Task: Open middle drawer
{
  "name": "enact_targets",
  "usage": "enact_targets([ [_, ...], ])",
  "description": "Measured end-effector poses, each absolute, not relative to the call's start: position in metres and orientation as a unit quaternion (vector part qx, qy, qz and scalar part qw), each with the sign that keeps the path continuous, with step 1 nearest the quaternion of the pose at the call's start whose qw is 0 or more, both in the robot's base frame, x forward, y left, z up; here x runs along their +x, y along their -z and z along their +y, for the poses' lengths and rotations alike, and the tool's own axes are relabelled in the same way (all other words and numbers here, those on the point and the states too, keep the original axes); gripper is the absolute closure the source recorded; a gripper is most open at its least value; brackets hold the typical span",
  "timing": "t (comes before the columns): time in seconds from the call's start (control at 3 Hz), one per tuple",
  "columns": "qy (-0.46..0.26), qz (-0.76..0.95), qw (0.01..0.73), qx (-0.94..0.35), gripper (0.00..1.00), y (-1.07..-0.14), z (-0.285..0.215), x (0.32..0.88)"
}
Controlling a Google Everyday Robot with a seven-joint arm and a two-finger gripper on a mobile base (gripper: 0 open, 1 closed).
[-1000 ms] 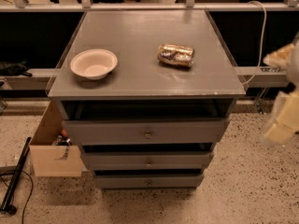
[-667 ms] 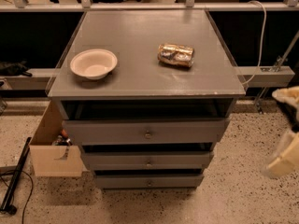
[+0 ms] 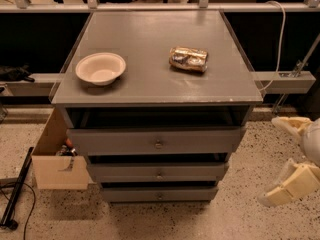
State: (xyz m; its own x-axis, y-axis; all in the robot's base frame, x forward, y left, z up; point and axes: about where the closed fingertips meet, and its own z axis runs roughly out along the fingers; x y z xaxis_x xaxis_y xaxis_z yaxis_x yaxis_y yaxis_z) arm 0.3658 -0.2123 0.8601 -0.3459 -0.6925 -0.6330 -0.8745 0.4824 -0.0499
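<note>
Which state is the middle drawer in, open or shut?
Shut: the middle drawer shows no inside, its front tucked back under the top drawer. The gripper hangs low at right, apart from the knob.

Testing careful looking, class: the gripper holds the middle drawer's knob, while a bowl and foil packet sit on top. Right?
No. The camera view shows the gripper low at the right, clear of the middle drawer and its knob. The bowl and foil packet do sit on top.
</note>
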Motion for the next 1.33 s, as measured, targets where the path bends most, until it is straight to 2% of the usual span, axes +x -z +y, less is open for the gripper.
enact_targets([
  [0.33,-0.158,0.805,0.305,-0.484,0.0,-0.857,-0.21,0.365],
  [0.67,-0.172,0.784,0.327,-0.499,0.0,-0.823,-0.181,0.366],
  [1.0,-0.157,0.769,0.343,-0.517,0.0,-0.77,-0.162,0.382],
  [1.33,-0.157,0.769,0.343,-0.517,0.0,-0.77,-0.162,0.382],
])
